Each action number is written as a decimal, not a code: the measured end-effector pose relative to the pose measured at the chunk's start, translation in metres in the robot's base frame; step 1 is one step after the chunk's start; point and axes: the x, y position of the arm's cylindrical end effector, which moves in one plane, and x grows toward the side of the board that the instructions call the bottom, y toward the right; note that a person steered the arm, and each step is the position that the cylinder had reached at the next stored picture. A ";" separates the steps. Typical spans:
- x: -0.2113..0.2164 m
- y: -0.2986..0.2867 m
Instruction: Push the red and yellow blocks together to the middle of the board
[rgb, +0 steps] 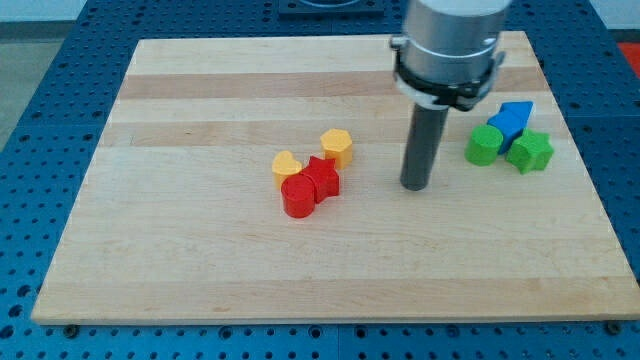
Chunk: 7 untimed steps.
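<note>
Red and yellow blocks (312, 172) cluster near the table's (200, 280) middle, toward its left edge from our tip (415, 187), a plain rod tool with nothing to spread or pinch.

My tip (416, 186) stands on bare board (200, 260), with open wood between it and the cluster at the view's centre-left, where the red cylinder (297, 196), the red star (322, 176) and the yellow heart (287, 164) touch one another and the yellow hexagon (337, 147) sits just above-right of them. To the view's right a tight group blocks the way: the blue block (511, 118) against the green cylinder (484, 145) and the green star (530, 151), with a narrow gap between them and the rod. The view's left, top-left and whole bottom strip lie open.
</note>
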 end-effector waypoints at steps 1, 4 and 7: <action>-0.021 -0.002; -0.028 -0.066; 0.026 -0.037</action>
